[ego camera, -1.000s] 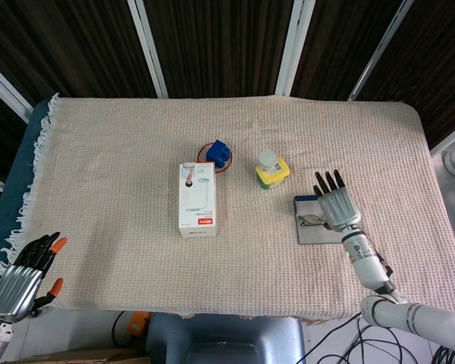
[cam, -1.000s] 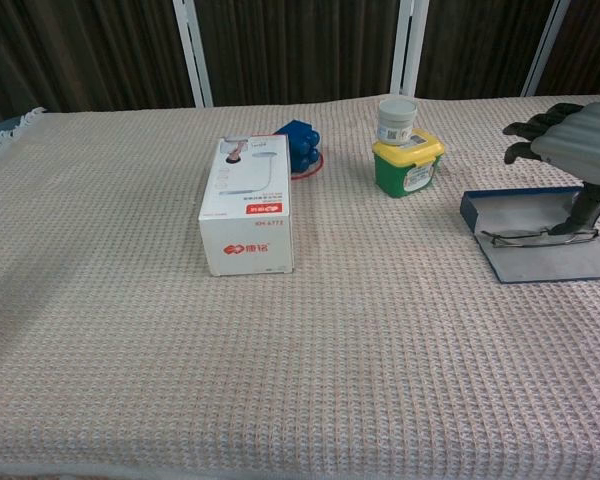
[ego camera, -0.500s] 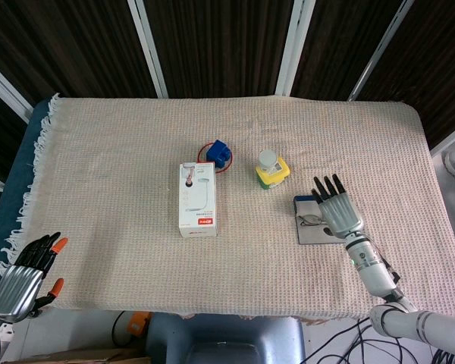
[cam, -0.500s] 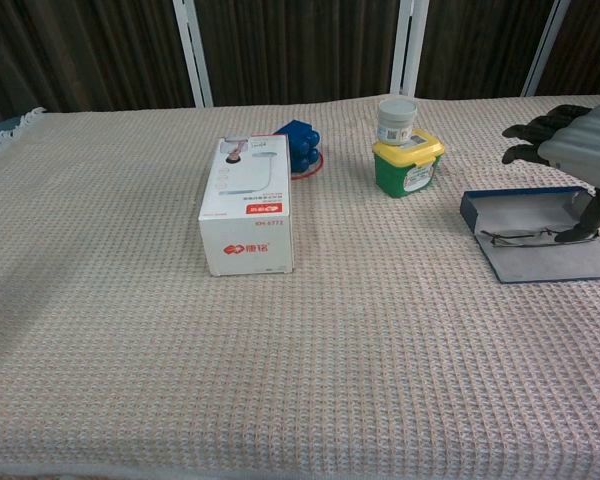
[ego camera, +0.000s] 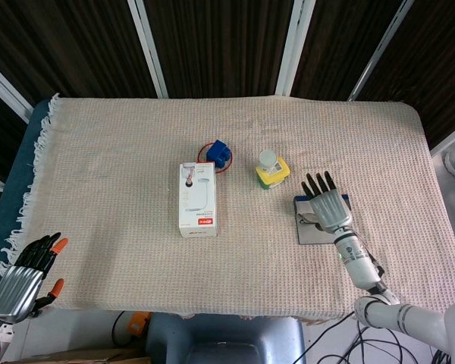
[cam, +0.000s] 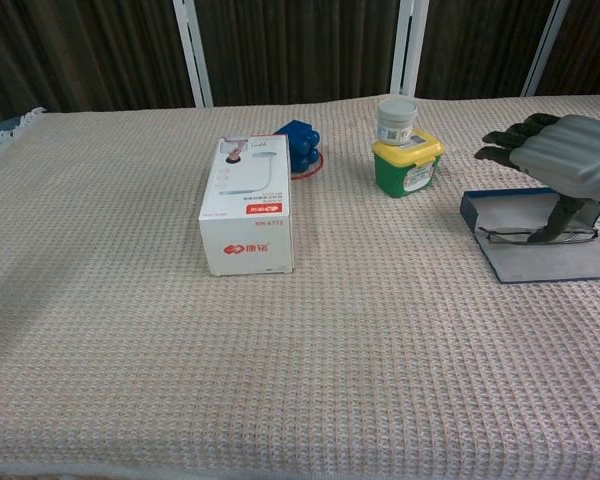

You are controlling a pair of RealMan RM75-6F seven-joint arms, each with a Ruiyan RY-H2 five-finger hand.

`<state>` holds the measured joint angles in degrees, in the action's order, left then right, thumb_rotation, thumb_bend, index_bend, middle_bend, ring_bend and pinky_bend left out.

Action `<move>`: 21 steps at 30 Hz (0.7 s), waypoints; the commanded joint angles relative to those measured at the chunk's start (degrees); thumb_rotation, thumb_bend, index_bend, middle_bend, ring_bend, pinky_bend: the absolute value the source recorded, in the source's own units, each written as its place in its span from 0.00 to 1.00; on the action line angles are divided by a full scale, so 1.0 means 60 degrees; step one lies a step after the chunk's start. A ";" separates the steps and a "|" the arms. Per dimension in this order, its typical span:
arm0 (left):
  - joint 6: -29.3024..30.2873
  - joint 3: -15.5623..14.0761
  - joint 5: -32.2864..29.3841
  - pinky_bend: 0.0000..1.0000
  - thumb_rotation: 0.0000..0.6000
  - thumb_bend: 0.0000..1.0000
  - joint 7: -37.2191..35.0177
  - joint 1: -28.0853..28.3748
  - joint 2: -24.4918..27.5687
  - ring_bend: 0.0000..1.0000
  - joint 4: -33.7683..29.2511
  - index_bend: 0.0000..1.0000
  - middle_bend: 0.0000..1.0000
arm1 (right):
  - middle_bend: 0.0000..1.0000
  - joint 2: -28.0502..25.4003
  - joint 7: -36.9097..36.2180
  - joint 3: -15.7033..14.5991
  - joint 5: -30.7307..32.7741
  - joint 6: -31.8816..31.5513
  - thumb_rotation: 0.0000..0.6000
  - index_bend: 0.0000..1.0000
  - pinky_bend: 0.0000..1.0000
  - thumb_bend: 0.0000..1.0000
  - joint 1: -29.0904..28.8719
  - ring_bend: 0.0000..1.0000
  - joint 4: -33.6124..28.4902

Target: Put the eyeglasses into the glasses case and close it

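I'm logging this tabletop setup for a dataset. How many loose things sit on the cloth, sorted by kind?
Boxes: 1, the white carton
Jars: 2, the green jar with yellow lid and the small white jar on top of it
Toys: 1, the blue toy on a red ring
Glasses cases: 1, the open glasses case
Eyeglasses: 1, the eyeglasses lying in the case
Total: 6
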<state>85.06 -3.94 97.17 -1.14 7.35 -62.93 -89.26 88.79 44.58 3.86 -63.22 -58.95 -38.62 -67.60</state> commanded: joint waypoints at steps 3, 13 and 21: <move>0.0010 0.0006 -0.0020 0.13 1.00 0.39 -0.0024 -0.0009 0.0006 0.00 0.0016 0.00 0.00 | 0.00 0.0160 0.0089 0.0150 0.0149 0.0191 1.00 0.09 0.00 0.10 -0.0093 0.00 0.0322; -0.0110 0.0057 -0.0175 0.13 1.00 0.39 0.0035 0.0018 -0.0011 0.00 -0.0001 0.00 0.00 | 0.00 0.0380 0.0147 0.0379 0.0500 0.0750 1.00 0.09 0.00 0.10 -0.0305 0.00 0.1050; -0.0147 0.0083 -0.0238 0.13 1.00 0.39 0.0076 0.0027 -0.0016 0.00 -0.0025 0.00 0.00 | 0.00 0.0652 0.0288 0.0525 0.0496 0.0962 1.00 0.09 0.00 0.10 -0.0597 0.00 0.1496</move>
<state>84.18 -3.44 95.74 -0.69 7.52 -63.03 -89.41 92.57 46.20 6.92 -60.23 -53.29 -42.07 -58.75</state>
